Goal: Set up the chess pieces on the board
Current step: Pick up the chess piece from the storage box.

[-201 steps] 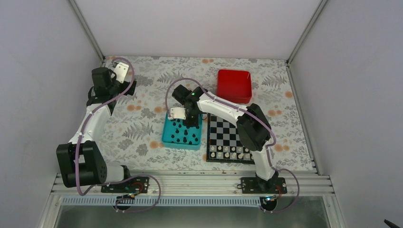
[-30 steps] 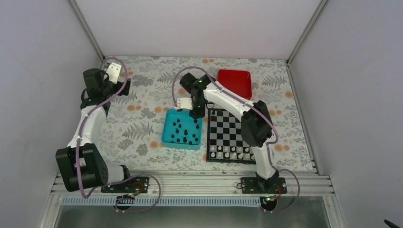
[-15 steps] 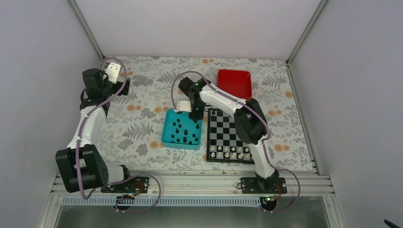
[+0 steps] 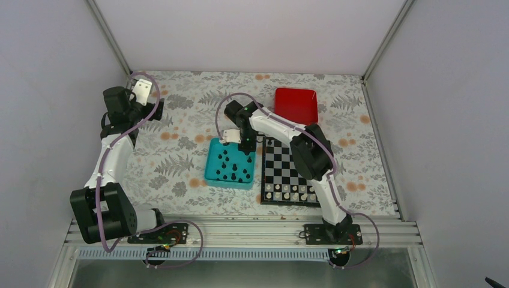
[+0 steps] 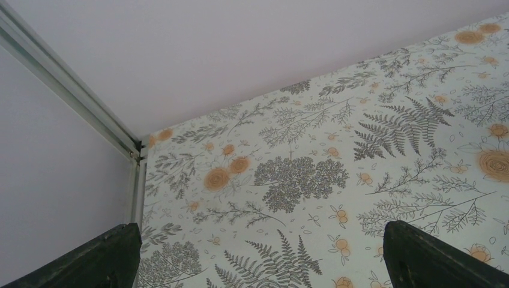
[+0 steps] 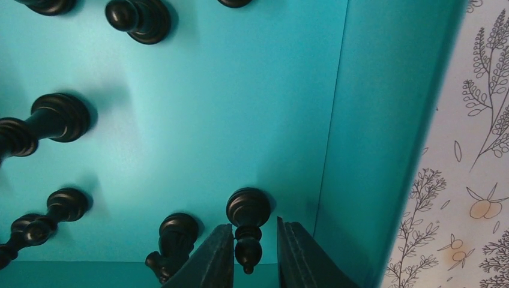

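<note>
A table (image 4: 180, 162) covered in a fern-and-flower cloth fills the booth floor, with pale walls on three sides. The left arm (image 4: 114, 156) reaches up to the far left corner, well apart from everything else. The right arm (image 4: 282, 129) bends across the board (image 4: 288, 165) and comes down over the far right corner of the teal tray (image 4: 207, 171).

The board lies flat on the right half of the table, just beside the teal tray, its near rows lined with pale pieces (image 4: 291, 193). A red tray (image 4: 296, 105) sits beyond the board, near the back wall.

The black chess pieces (image 4: 231, 168) stand scattered inside the teal tray.

The left gripper (image 5: 259, 240) is spread wide with only patterned cloth between its fingers, holding nothing. The right gripper (image 6: 254, 255) is down inside the tray close to its right wall, its fingers (image 6: 213, 261) drawn in narrow on either side of a black bishop (image 6: 247, 207). The bishop's top sits between them, and a thin strip of teal shows beside it on one side, so I cannot tell whether the claw is actually pinching it
</note>
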### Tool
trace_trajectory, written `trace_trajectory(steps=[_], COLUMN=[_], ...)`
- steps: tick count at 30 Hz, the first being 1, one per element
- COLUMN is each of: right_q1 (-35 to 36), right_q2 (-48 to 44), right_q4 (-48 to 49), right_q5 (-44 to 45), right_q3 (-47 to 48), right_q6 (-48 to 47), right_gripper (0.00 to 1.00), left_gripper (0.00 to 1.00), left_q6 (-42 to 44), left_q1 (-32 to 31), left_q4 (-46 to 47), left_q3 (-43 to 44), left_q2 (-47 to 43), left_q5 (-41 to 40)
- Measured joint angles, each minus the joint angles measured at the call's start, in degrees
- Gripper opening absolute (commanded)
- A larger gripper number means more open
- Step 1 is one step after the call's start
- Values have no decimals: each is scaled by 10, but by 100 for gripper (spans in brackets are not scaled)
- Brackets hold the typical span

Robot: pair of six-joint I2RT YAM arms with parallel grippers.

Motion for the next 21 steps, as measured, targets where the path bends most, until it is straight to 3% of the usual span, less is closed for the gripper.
trace_trajectory(steps=[8, 16, 21], right_q1=[0, 0, -6], right_q2=[4, -4, -61], right_q4=[-1, -12, -27], right_q5=[0, -21, -30], right_q3=[1, 16, 25], right_q6=[3, 6, 9], right_gripper=[5, 4, 5], left_gripper=[100, 100, 100], left_q6=[0, 0, -1], left_q1=[3, 5, 7], left_q4=[0, 0, 0], left_q3=[0, 0, 0], left_q2=[0, -1, -2], left_q5=[4, 6, 6])
